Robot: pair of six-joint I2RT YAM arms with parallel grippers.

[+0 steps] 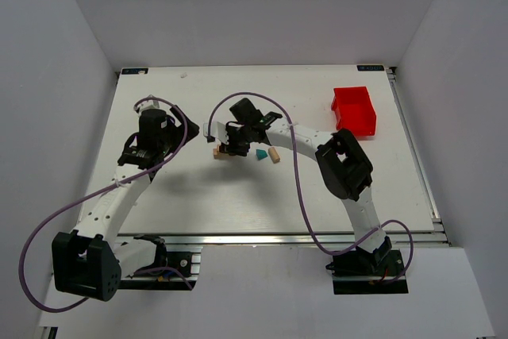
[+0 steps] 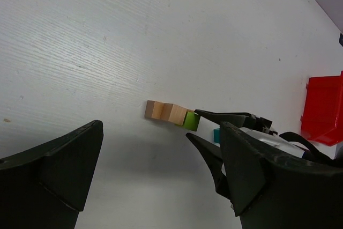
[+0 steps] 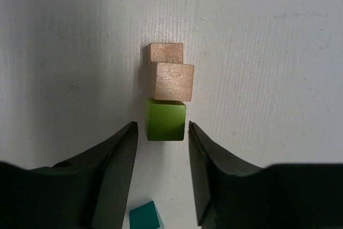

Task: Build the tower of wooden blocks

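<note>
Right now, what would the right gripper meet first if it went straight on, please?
Probably the lime-green block, sitting between the open fingers of the right gripper; two tan blocks lie just beyond it, though height is unclear.

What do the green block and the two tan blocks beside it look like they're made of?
Green block: probably painted wood, with smooth, even colour and a slight sheen. Tan blocks: bare, unfinished wood, matte, with fine grain lines showing.
</note>
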